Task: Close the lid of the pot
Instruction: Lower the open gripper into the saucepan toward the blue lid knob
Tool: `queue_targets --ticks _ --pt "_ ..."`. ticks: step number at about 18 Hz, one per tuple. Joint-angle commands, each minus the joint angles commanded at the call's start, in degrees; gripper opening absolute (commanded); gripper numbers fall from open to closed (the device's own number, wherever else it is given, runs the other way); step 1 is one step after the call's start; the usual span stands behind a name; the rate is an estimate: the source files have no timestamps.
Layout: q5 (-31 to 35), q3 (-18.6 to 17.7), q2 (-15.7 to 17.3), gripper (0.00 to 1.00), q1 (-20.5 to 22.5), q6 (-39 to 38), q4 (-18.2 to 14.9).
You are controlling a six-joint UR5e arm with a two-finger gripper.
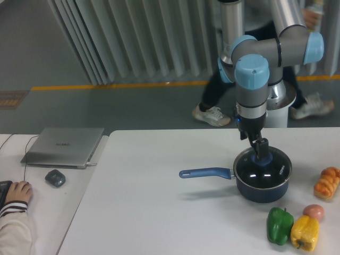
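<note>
Pot lid (264, 169) — clear glass, metal rim — seated flat on the dark blue pot (263, 183), right side of counter (159, 212). Claw (261, 154) at the blue knob — grip can't be told.

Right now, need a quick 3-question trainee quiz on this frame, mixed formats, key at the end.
1. True or false: the pot lid lies flat on the table beside the pot.
2. Which way does the pot's handle point in the camera view? A) toward the laptop side B) toward the yellow pepper C) toward the robot base
3. Fill in: the gripper is above the lid's blue ____.

Key
1. False: the lid sits on top of the pot.
2. A: the handle runs out to the image left.
3. Knob. Whether the fingers are closed on it cannot be told from this view.
</note>
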Motion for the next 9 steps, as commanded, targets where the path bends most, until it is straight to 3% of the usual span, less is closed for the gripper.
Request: queue_targets --ticks 2,5,9 --pt "-0.2 2.9 -0.2 1.00 1.7 2.8 -0.3" --pt "0.6 4.1 -0.5 1.00 2.9 5.1 0.6" --pt "2.0 2.7 -0.9 1.00 3.1 5.6 2.9"
